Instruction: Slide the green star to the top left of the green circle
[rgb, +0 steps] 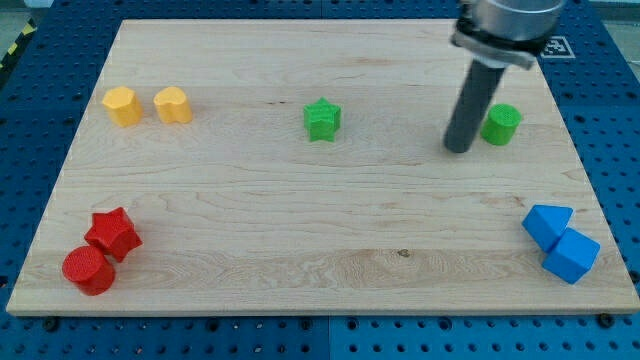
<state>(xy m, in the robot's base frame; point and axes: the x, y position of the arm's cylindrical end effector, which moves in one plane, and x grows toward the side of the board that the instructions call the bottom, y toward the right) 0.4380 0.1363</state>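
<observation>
The green star lies on the wooden board a little above the middle. The green circle stands near the view's right, just right of the rod. My tip rests on the board just left of and slightly below the green circle, close to it, and far to the right of the green star.
A yellow hexagon and a yellow block sit at the upper left. A red star and a red circle sit at the lower left. Two blue blocks sit at the lower right, near the board's edge.
</observation>
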